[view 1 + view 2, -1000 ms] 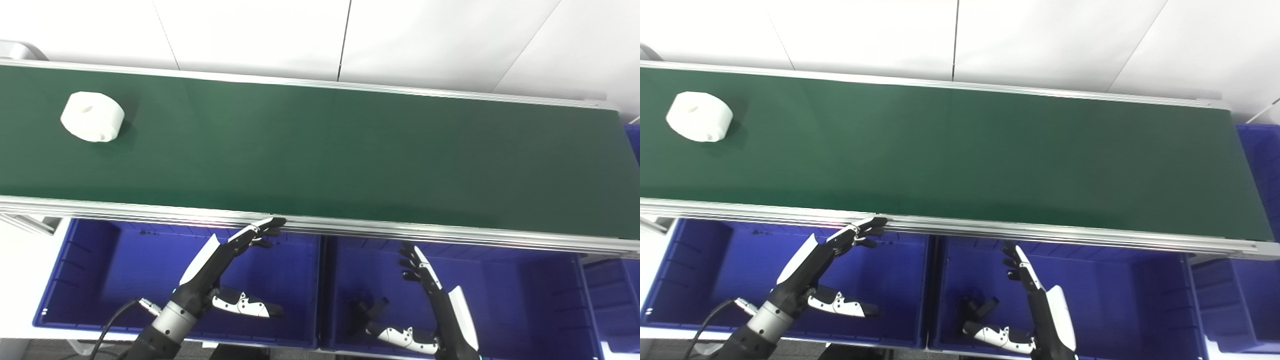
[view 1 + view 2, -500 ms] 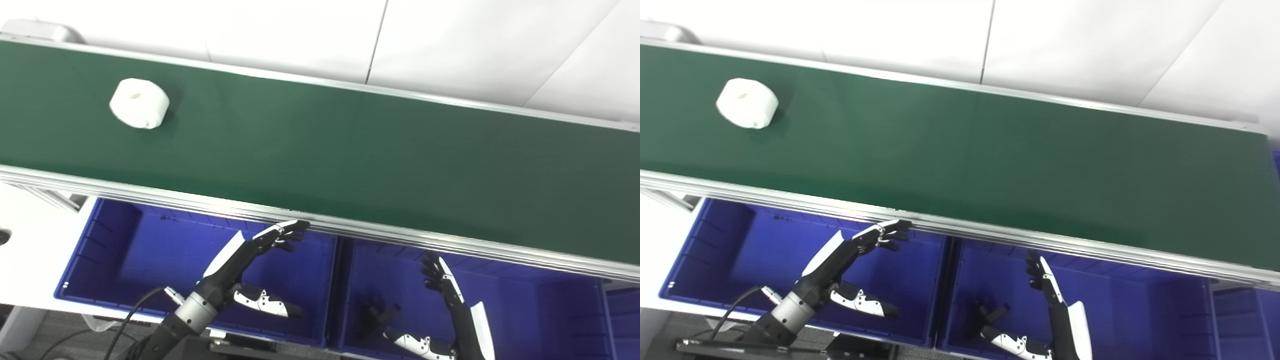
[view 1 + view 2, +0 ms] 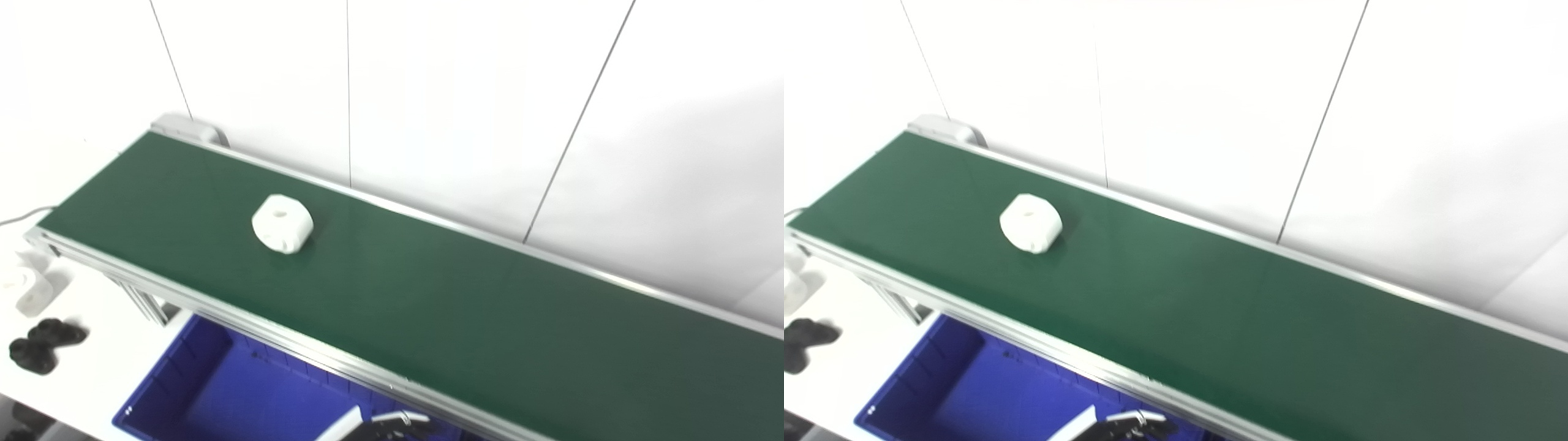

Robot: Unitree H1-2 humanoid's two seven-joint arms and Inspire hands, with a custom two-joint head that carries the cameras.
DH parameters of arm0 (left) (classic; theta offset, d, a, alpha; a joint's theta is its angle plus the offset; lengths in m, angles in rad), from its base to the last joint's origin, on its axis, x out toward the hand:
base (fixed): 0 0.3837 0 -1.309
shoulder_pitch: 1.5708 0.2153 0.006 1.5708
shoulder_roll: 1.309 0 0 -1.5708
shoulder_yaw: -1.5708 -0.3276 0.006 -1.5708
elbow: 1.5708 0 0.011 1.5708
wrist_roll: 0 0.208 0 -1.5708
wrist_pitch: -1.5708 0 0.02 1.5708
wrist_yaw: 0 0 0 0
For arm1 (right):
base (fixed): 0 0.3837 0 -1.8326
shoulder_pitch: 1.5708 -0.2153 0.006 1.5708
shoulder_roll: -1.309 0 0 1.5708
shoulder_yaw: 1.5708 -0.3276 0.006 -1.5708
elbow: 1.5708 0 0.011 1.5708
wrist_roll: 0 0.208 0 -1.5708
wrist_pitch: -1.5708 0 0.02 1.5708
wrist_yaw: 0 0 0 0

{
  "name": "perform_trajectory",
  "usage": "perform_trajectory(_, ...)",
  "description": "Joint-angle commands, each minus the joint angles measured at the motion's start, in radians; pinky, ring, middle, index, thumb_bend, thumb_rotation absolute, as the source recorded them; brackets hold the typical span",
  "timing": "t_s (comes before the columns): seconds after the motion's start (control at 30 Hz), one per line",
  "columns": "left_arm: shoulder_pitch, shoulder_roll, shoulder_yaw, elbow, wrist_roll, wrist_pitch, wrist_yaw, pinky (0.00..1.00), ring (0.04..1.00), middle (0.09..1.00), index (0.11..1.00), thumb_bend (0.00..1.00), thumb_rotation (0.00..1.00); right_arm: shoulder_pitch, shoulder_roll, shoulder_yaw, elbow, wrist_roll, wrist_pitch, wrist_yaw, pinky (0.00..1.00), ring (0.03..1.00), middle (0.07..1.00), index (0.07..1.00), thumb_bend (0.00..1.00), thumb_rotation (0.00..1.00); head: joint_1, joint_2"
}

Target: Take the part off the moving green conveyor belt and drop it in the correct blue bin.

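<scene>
A: While the belt [image 3: 429,306] runs slantwise across the view, where does the part [image 3: 282,223] sit on it?

B: Toward the belt's far left end, midway across its width, squat and round, so no long axis matters.

A: And the bin [image 3: 202,392]?

B: Below the belt's near rail.

A: Which hand is nearer?

B: The left hand [image 3: 386,425], just under that rail, well short of the part, fingers too cropped to tell. The right is out of view.

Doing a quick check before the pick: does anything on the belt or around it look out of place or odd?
Nothing stands out. One white part lies flat on the belt, intact and clear of both rails. The blue bin below looks empty where visible. Only the left hand peeks in at the bottom edge.
</scene>
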Motion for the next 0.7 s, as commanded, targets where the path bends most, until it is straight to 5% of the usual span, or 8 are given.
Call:
perform_trajectory(0.0, -0.005, 0.020, -0.009, -0.015, -0.004, -0.036, 0.032, 0.68, 0.770, 0.814, 0.782, 0.87, 0.21, -0.004, -0.017, 0.015, -0.013, -0.013, -0.053, -0.054, 0.75, 0.830, 0.873, 0.955, 0.81, 0.23, -0.008, -0.005)
perform_trajectory(0.43, -0.024, 0.042, -0.053, -0.006, -0.008, -0.036, 0.083, 0.68, 0.759, 0.806, 0.774, 0.87, 0.21, -0.036, -0.053, 0.095, 0.013, 0.020, -0.053, -0.119, 0.81, 0.855, 0.874, 0.962, 0.81, 0.23, -0.018, -0.011)
perform_trajectory(0.67, -0.020, 0.065, -0.061, -0.025, 0.002, -0.036, 0.111, 0.68, 0.757, 0.800, 0.770, 0.87, 0.22, -0.045, -0.051, 0.115, 0.008, 0.016, -0.053, -0.130, 0.75, 0.840, 0.868, 0.954, 0.81, 0.24, -0.029, -0.001)
